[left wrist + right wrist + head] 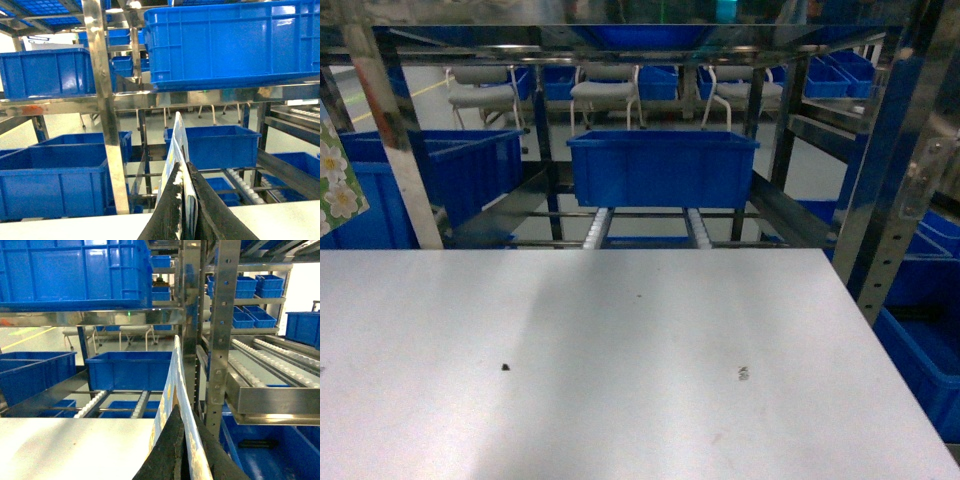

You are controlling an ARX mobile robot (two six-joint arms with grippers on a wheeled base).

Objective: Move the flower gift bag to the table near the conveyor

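While no writing shows, both hands (pixel 184 210) (pixel 181 450) grip bag (pixel 178 145).

head: slants down over the table (pixel 620 370) toward the conveyor (pixel 645 228) | wrists: low at table edge, close, facing the conveyor (pixel 260 367) | shared: blue bin (pixel 662 168)

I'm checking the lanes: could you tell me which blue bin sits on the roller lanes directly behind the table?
The middle blue bin, resting on the conveyor rollers straight beyond the table; the other bins stand off to either side.
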